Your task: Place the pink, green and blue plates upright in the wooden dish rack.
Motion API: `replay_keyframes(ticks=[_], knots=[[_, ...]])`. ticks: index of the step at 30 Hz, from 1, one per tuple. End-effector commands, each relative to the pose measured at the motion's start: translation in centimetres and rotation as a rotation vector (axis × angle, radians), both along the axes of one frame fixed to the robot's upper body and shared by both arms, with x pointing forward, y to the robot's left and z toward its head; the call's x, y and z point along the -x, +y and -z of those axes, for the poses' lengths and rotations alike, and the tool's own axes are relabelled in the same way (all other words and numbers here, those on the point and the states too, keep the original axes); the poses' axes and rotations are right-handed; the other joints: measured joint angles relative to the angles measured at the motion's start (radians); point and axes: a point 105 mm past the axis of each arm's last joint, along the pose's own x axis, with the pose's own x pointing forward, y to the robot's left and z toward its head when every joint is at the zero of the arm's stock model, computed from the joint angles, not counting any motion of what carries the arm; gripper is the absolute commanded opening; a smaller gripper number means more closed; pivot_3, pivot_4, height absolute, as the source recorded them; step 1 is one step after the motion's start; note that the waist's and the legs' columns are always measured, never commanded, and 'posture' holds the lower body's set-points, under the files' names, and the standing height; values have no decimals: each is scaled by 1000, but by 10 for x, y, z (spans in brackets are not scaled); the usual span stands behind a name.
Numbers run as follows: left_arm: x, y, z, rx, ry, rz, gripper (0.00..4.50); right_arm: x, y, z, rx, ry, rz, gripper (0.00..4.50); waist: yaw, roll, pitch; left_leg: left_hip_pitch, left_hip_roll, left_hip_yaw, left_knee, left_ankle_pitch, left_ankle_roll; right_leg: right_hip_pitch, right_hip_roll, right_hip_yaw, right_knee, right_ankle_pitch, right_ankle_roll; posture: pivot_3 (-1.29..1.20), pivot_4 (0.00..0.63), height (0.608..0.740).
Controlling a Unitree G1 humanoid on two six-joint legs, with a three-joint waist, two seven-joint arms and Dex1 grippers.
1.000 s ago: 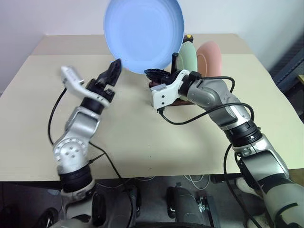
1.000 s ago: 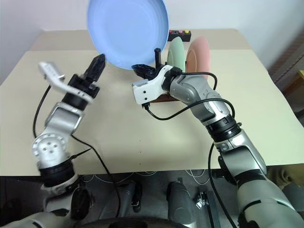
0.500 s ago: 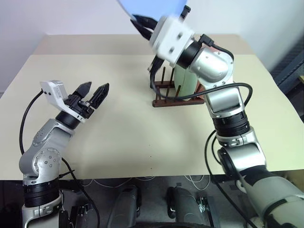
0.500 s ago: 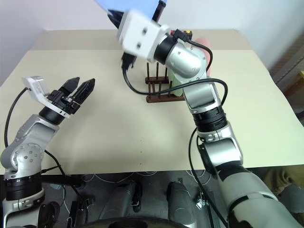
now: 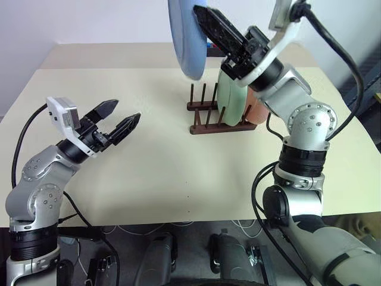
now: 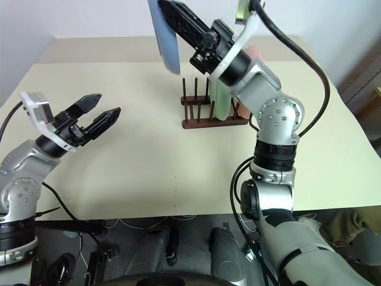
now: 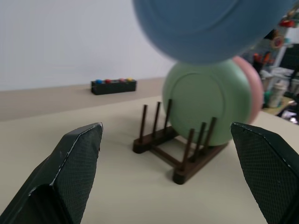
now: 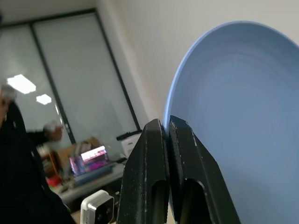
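My right gripper (image 5: 201,13) is shut on the rim of the light blue plate (image 5: 184,36), holding it nearly edge-on, high above the left end of the wooden dish rack (image 5: 205,113). The right wrist view shows the plate (image 8: 243,116) pinched between the two fingers (image 8: 154,154). In the rack's right slots the pale green plate (image 5: 229,101) stands upright, with the pink plate (image 5: 257,112) upright just behind it. The rack's left pegs hold nothing. My left gripper (image 5: 125,110) is open over the table, well left of the rack and pointing toward it.
The rack stands toward the back of the tan table (image 5: 178,173). A small black box with coloured buttons (image 7: 113,86) lies behind it near the far edge. A white wall rises behind the table. Cables hang from both arms.
My right arm raised the blue plate and rolled it from face-on to nearly edge-on above the rack. My left gripper drew back to the left, away from the plate, and stayed open.
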Motion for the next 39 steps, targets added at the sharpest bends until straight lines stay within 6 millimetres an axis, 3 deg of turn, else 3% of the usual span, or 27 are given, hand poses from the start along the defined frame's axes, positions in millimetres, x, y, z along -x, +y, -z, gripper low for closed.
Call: replay_keyframes(ticks=[1, 14, 20, 32, 39], knots=[[9, 3, -13, 0, -42, 25, 4465, -2, -12, -9, -68, 32, -2, 0, 0, 0, 0, 0, 0, 0, -1, 0, 0, -1, 0, 0, 0, 0, 0, 0, 150, 735], [19, 2, 5, -167, -45, 41, 4465, -22, 0, 36, -49, 225, 50, 0, -1, 0, 0, 0, 0, 2, -4, 1, 0, -4, 1, 1, 1, 0, 0, 0, 150, 735], [22, 2, 6, -157, -30, 64, 4465, -24, -3, 39, -44, 231, 68, 0, 1, 0, 0, 0, 0, 2, -3, 1, 0, -4, 1, 1, 0, 0, 0, 0, 150, 735], [25, 1, 4, -119, -17, 88, 4465, -32, -22, 26, -108, 222, 112, 0, 0, 0, 0, 0, 0, 2, -4, 1, 0, -4, 1, 1, 0, 0, 0, 0, 150, 735], [28, 0, 5, -115, 0, 107, 4465, -38, -28, 36, -101, 249, 135, 0, -1, 0, 0, 0, 0, 2, -4, 1, 0, -4, 1, 1, 0, 0, 0, 0, 150, 735]])
